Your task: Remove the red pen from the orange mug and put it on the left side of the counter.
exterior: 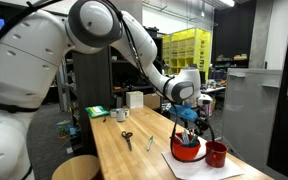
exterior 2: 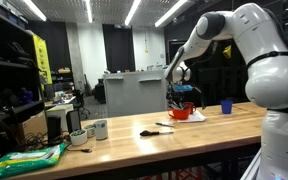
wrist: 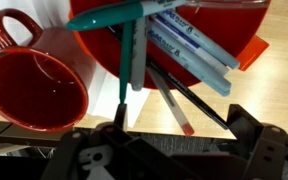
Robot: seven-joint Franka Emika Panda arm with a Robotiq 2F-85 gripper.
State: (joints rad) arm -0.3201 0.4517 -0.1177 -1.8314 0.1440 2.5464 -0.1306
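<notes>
The orange mug (wrist: 199, 30) is wide and bowl-like and holds several pens. It also shows in both exterior views (exterior: 187, 151) (exterior 2: 181, 114). The red pen (wrist: 170, 102) has a pale body and a red end, and leans out of the mug towards the camera. My gripper (wrist: 182, 126) is open just above the mug, and the pen's red end lies between its two fingers without being clamped. The gripper also shows in both exterior views (exterior: 189, 118) (exterior 2: 182, 98). The counter (exterior: 134, 160) is light wood.
A darker red mug (wrist: 34, 88) (exterior: 216, 154) stands right beside the orange mug. The orange mug also holds a teal pen (wrist: 126, 55), blue-white markers (wrist: 194, 50) and a black pen. Scissors (exterior: 127, 136), a loose pen (exterior: 151, 143), white cups (exterior: 121, 115) and a blue cup (exterior 2: 226, 106) are on the counter.
</notes>
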